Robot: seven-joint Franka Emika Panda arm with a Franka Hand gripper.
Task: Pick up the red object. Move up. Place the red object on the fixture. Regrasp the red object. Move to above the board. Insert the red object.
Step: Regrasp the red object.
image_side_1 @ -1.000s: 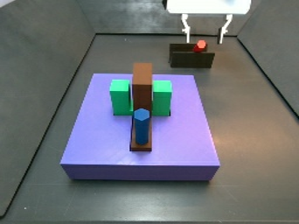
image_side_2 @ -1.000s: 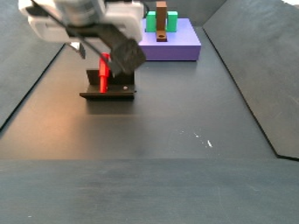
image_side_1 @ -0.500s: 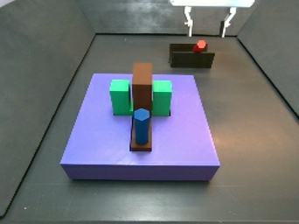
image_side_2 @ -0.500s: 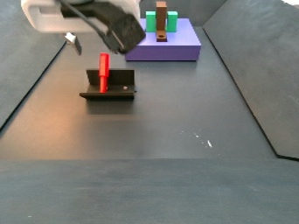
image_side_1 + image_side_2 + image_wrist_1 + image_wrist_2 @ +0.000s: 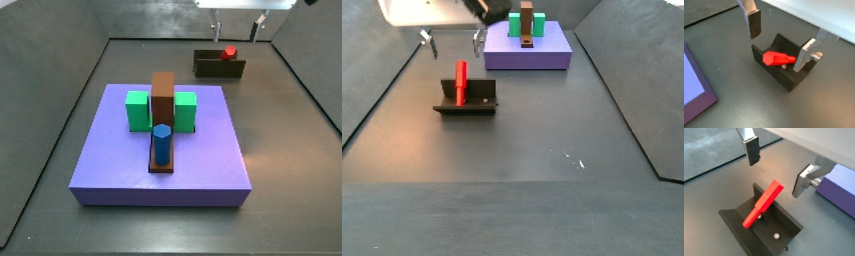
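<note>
While the gripper [image 5: 452, 40] hangs above the fixture [image 5: 466, 102], I see its fingers spread wide with nothing between them. In both wrist views the two silver finger plates with dark pads [image 5: 754, 24] stand well apart on either side of the fixture [image 5: 784, 70], clear of the red peg [image 5: 775, 59].

The red peg [image 5: 461, 82] sits tilted in the fixture, resting against its back wall in a side view. In a wrist view the red peg [image 5: 763, 204] leans along the dark bracket [image 5: 764, 228], its lower end in the hollow. In a side view only the peg's top [image 5: 230, 51] shows above the fixture [image 5: 221, 66], with the finger tips [image 5: 214, 30] higher up at the frame edge.

The board [image 5: 163, 150] lies on the dark tabletop [image 5: 281, 150], well apart from the fixture. It carries a green block [image 5: 138, 111], a tall brown bar [image 5: 163, 98] and a blue peg [image 5: 160, 143]. In a side view the board [image 5: 529, 52] sits beyond the fixture.
</note>
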